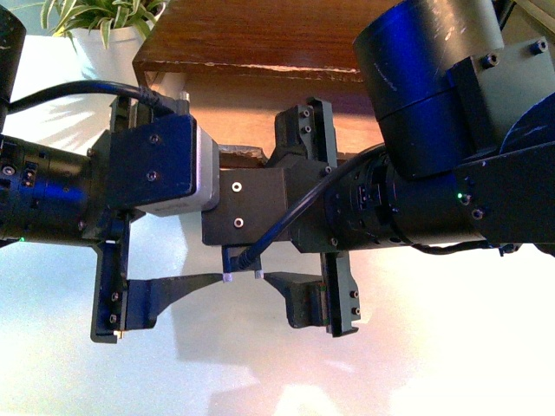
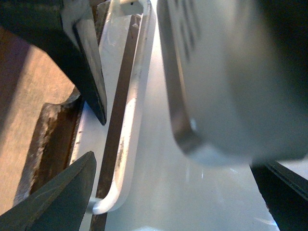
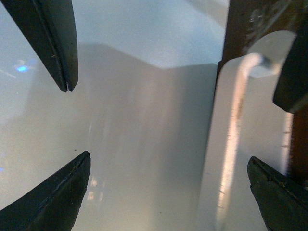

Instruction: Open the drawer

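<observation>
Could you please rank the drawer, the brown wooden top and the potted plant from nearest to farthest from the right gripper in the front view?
From the right gripper:
1. drawer: its dark front edge shows just behind the gripper.
2. brown wooden top: above the drawer.
3. potted plant: far upper left, past the top's corner.

I count one left gripper (image 2: 97, 138), one right gripper (image 3: 77, 121), one drawer (image 3: 238, 29), one handle (image 3: 233, 139), one plant (image 1: 95, 17).
</observation>
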`<state>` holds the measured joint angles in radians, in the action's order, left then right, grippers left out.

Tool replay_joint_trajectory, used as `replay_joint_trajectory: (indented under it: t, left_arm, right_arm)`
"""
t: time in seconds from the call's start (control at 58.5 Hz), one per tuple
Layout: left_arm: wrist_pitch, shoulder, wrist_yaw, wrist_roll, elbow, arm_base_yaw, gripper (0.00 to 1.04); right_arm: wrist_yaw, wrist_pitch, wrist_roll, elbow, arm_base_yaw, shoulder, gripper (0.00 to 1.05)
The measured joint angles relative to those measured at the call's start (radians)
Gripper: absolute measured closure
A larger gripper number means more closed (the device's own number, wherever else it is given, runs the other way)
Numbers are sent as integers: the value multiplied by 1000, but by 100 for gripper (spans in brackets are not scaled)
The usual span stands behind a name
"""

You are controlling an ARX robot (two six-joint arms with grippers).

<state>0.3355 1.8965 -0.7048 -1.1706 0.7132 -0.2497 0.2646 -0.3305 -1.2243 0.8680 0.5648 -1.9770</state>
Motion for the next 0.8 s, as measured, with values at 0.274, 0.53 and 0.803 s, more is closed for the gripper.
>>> replay_joint_trajectory:
  t: [0.274,0.53,0.803]
  left_arm:
    - [34,-32,-18,108,0,14,8]
    - [31,-146,-113,289,0,79,8]
    - [79,-266,-187,500,-43,212,8]
  right_arm:
    - [-7,-17,46,-17,-31,43,9]
    - [-14,-11,108,-69,-70,185,9]
    - [-45,-75,248,-212,-160,377,9]
